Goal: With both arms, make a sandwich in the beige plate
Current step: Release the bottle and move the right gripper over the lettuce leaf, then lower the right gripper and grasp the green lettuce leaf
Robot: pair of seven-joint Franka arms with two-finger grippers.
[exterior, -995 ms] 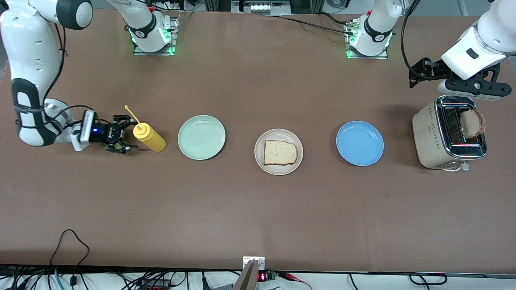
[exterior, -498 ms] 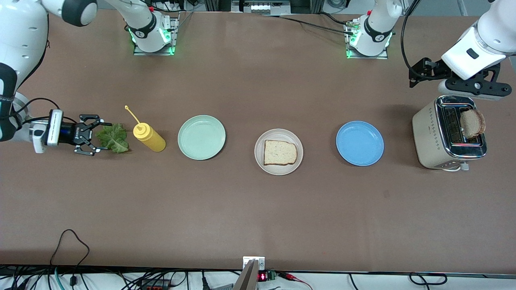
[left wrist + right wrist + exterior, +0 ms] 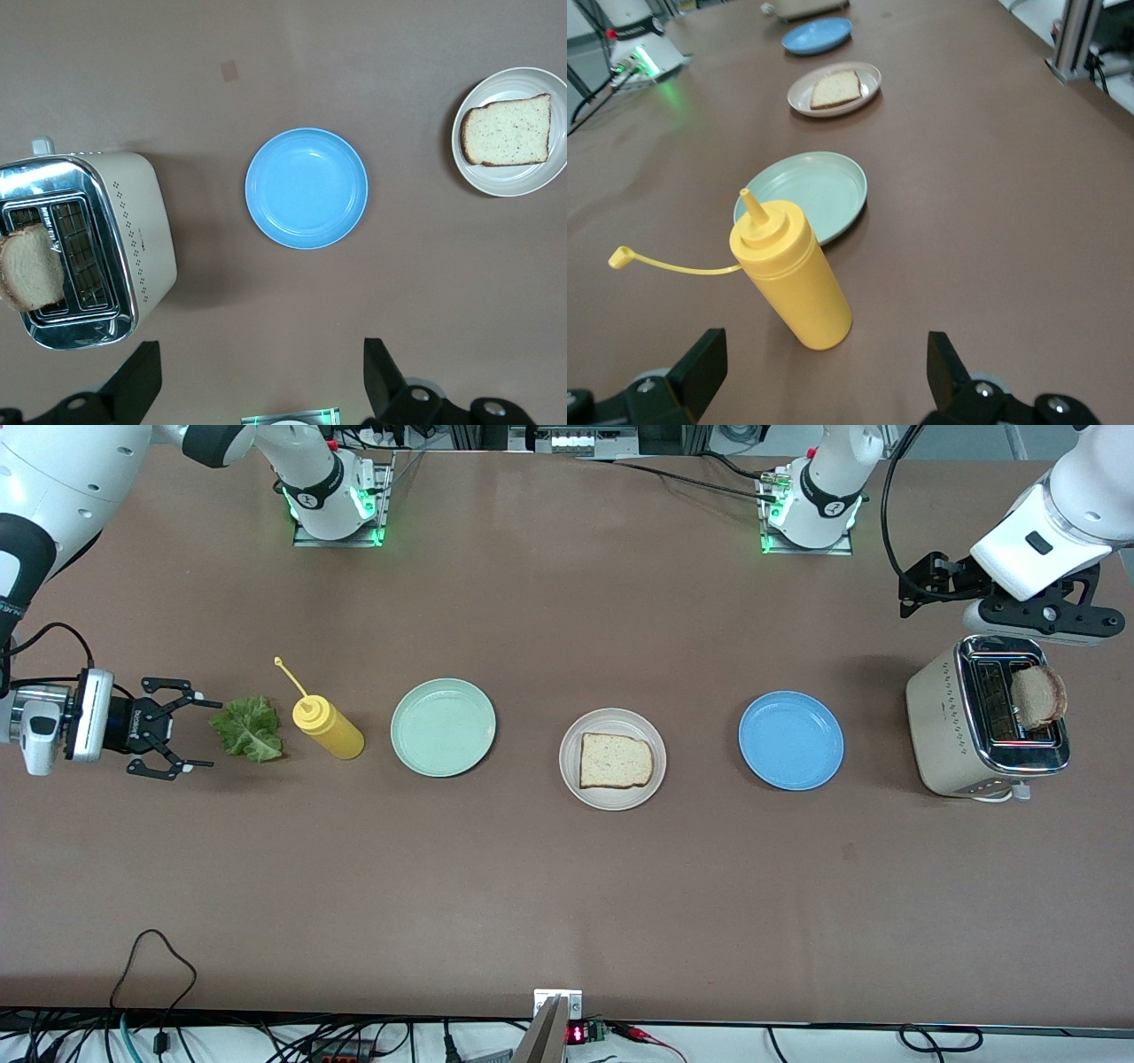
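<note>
Since the earlier frame our right end effector (image 3: 182,728) has backed off open from the lettuce (image 3: 249,728), which lies limp on the table beside the bottle (image 3: 328,727), best pinched at its edge; the left end effector (image 3: 257,390) waits open over the toaster (image 3: 985,717), the plate (image 3: 611,800) holding one slice (image 3: 616,761).

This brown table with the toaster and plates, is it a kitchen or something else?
Most likely a robotics lab staged as a kitchen. Two white robot arms are bolted to the brown table, loose cables trail along its edge, and a cream toaster holds a bread slice.
</note>
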